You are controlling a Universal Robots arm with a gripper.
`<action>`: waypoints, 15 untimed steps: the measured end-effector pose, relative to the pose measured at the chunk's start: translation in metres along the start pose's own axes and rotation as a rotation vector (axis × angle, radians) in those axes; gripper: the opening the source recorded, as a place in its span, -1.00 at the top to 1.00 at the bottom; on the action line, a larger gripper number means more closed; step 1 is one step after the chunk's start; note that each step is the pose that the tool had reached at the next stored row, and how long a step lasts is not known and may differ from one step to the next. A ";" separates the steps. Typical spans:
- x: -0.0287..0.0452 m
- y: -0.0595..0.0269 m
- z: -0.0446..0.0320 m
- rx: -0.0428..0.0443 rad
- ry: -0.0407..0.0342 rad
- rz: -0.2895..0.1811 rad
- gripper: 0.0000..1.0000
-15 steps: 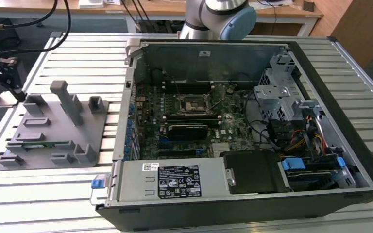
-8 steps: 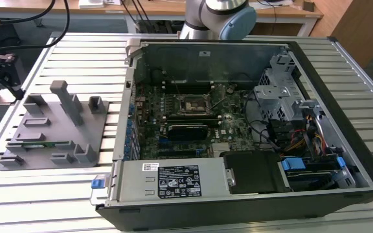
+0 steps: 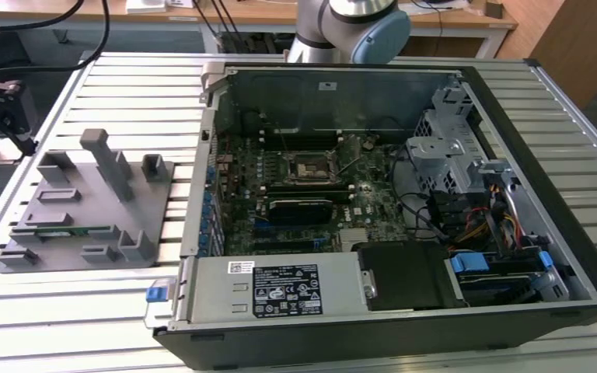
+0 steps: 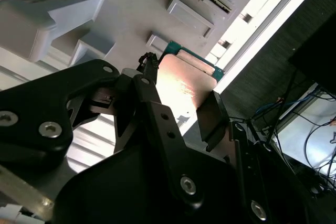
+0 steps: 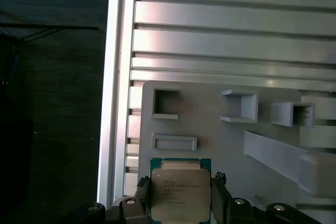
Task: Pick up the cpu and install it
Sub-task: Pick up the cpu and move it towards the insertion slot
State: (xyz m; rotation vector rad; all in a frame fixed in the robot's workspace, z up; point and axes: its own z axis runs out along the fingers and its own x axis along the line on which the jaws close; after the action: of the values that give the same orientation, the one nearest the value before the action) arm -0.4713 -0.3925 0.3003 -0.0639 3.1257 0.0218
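Note:
The cpu, a small square chip with a pale metal top on a green board, sits between the two black fingers of my gripper, which is shut on it from two opposite sides. In the second wrist view the cpu shows the same grip of the gripper, one finger on each edge. It hangs above the left part of the grey plastic fixture, well clear of it. The motherboard's square socket frame lies inside the open computer case.
The grey fixture stands on the slatted metal table at the exterior view's left, with upright posts and a green memory stick in it. The arm's base rises behind the case. Cables and drive cages crowd the case's right side.

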 end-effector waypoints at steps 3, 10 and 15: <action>0.0000 0.0001 -0.0023 0.0000 -0.0005 0.000 -0.08; 0.0000 0.0004 -0.0070 0.0000 -0.0017 0.000 -0.08; 0.0000 0.0007 -0.0111 0.0001 -0.0024 0.000 -0.08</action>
State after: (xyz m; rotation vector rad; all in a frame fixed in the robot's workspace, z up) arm -0.4715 -0.3920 0.3115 -0.0639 3.1232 0.0217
